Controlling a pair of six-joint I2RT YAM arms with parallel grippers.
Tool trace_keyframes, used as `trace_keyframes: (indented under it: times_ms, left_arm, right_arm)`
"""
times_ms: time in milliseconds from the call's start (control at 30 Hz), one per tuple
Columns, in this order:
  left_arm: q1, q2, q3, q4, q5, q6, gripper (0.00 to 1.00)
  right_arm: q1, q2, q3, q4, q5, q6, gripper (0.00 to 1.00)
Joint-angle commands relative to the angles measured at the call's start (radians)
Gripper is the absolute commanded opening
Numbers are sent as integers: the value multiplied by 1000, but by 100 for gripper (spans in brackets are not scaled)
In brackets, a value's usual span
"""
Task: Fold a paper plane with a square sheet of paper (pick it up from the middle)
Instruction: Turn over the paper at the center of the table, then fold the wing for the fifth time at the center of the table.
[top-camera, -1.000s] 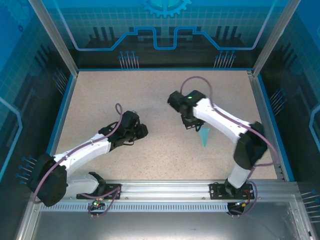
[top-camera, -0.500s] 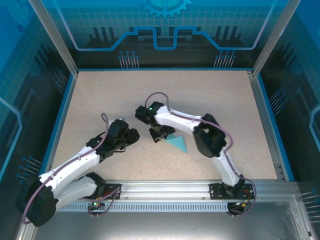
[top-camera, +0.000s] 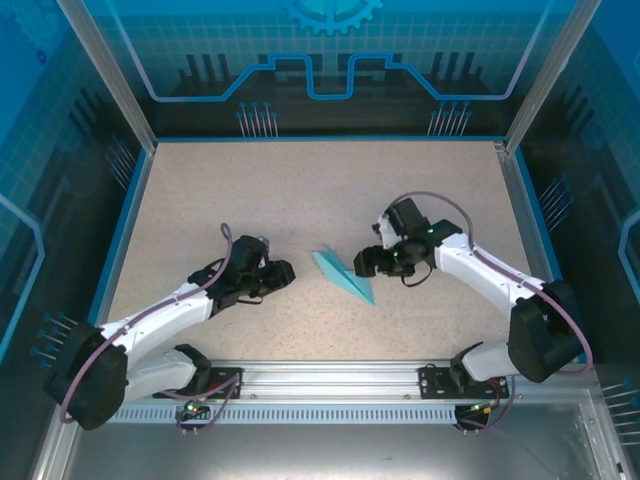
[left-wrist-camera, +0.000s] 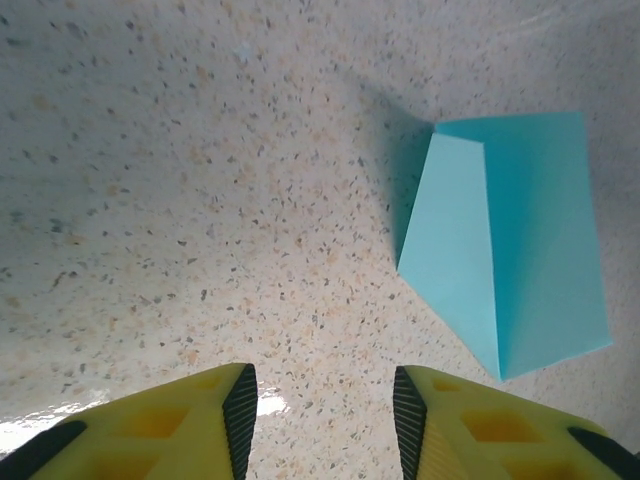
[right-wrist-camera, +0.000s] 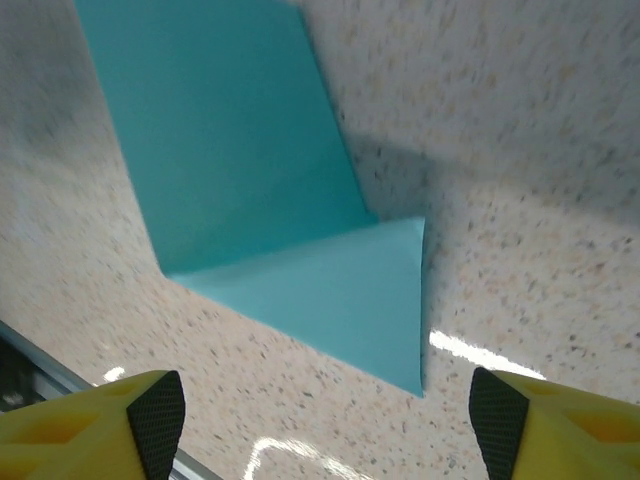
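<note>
Blue paper plane (top-camera: 345, 277) on the counter (top-camera: 300, 190) between both end effectors
The left end effector (top-camera: 284, 271) is near the plane, fingers apart and empty. The right end effector (top-camera: 362, 264) is just beside its other side, fingers wide apart, holding nothing.

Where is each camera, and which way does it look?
Top external: above and behind the arms, looking down on the table; both arms, left gripper and right gripper show.
Left wrist: on the left arm, facing the paper plane; its yellow fingers show.
Right wrist: on the right arm, facing the paper plane; its yellow fingers show.
Shared: all see the paper plane.
</note>
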Motion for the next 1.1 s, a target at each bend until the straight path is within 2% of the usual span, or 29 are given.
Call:
trace_keyframes:
  times_ms: [0, 67, 200, 467, 733, 800, 1000, 1067]
  left_arm:
    - [-5, 44, 50, 32, 51, -5, 43]
    - [-6, 68, 64, 26, 51, -8, 43]
    - [-6, 102, 75, 26, 47, -12, 43]
    - [-8, 146, 103, 8, 49, -3, 44]
    - [-8, 162, 113, -9, 48, 4, 44]
    - [-8, 162, 115, -14, 46, 5, 44]
    - [-8, 162, 120, -38, 35, 9, 44]
    - [-8, 162, 119, -39, 33, 8, 44]
  right_arm:
    - [104, -33, -14, 90, 139, -88, 79]
    - [185, -32, -20, 86, 307, -99, 78]
    - [281, 12, -45, 115, 502, -110, 78]
    - [324, 153, -17, 151, 520, -128, 72]
    - [343, 230, -13, 179, 561, -106, 69]
    - [345, 254, -9, 176, 584, -99, 61]
    - [356, 270, -11, 165, 618, -80, 50]
    - [361, 254, -13, 156, 650, -67, 37]
